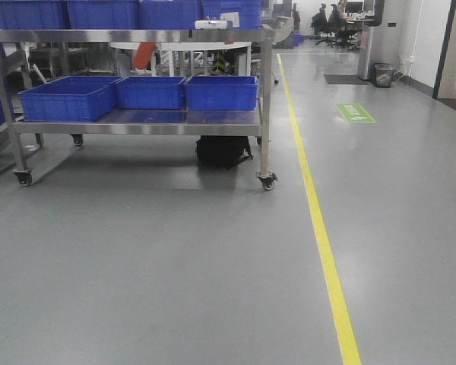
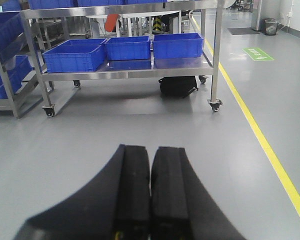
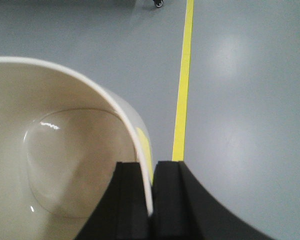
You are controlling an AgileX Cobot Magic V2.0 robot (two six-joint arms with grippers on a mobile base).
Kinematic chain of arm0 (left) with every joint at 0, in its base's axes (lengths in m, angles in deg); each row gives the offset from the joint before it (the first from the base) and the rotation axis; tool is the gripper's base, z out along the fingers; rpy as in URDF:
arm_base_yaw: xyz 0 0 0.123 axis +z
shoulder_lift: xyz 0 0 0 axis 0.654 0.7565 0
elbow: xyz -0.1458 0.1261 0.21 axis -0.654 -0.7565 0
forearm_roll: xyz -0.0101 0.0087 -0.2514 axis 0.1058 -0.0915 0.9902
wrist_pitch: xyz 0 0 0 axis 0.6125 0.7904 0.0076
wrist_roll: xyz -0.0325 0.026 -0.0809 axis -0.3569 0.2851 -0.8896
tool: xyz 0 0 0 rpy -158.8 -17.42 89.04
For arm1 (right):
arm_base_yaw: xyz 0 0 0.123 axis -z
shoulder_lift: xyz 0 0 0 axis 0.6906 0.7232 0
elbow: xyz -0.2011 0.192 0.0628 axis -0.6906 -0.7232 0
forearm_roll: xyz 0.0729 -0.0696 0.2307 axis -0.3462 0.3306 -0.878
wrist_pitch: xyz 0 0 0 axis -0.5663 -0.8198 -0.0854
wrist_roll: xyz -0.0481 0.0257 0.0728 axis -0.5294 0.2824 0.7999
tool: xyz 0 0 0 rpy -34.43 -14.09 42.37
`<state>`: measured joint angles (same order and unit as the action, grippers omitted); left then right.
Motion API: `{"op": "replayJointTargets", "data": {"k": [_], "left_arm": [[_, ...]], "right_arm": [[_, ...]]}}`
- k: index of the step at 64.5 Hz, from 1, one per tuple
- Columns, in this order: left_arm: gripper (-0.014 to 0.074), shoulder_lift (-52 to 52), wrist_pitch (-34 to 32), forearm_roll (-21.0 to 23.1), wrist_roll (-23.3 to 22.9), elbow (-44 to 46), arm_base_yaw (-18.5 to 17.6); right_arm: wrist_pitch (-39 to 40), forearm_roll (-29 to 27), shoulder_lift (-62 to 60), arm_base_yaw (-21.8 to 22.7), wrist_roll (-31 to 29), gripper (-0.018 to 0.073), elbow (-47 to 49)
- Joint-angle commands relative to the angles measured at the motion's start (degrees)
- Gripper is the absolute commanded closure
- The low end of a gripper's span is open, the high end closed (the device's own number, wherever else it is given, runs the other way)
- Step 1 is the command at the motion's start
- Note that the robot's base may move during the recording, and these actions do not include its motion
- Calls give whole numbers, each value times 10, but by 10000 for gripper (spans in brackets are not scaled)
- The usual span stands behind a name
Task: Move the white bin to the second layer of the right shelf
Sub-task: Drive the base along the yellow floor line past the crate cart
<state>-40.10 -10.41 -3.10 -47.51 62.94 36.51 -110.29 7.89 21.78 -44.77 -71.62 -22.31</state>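
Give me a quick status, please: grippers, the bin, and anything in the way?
Left gripper shut, empty. Right gripper shut on white bin, clamping its wall above the floor. Steel cart with blue crates ahead; roller shelf at the left edge of view.

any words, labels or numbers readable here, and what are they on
No text can be read.
Green floor sign: white markings, too blurred to read in both views that show it.
Blue crates: no labels visible.
White bin: plain, no markings.
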Motion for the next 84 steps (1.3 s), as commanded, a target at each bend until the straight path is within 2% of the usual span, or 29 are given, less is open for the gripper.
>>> {"op": "replayJointTargets", "data": {"k": [1, 84], "left_arm": [[512, -9, -47, 3, -3, -21, -2], [512, -9, -47, 3, -3, -21, -2]], "right_arm": [[52, -4, 2, 4, -1, 473, 17], [52, -4, 2, 4, -1, 473, 17]]}}
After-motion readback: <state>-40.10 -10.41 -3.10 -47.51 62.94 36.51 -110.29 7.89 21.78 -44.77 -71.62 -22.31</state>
